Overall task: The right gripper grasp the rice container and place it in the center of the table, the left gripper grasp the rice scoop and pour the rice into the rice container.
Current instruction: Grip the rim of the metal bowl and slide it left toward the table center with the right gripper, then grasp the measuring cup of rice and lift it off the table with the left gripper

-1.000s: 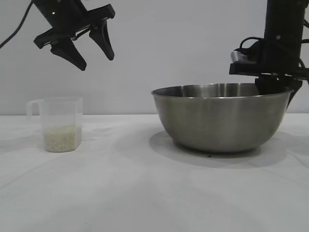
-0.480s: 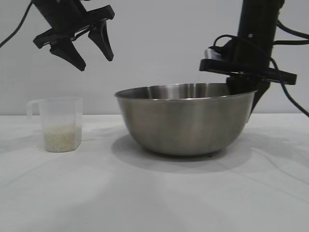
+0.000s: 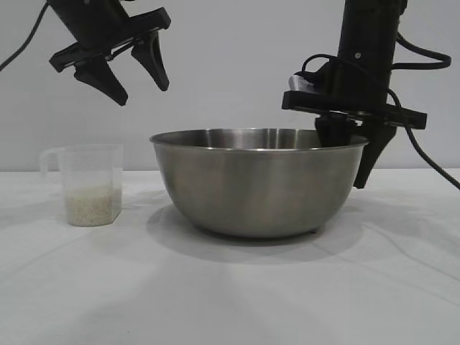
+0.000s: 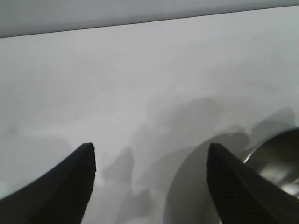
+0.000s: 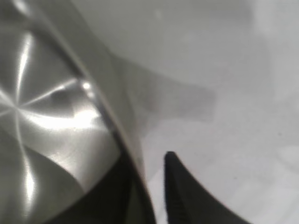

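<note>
Your bowl (image 3: 259, 183) sits mid-worktop (image 3: 230, 287). The right gripper (image 3: 348, 154) straddles its right rim, fingers parted and loose. The left gripper (image 3: 140, 80) hangs spread wide above the rice cup (image 3: 90, 185), well clear.
</note>
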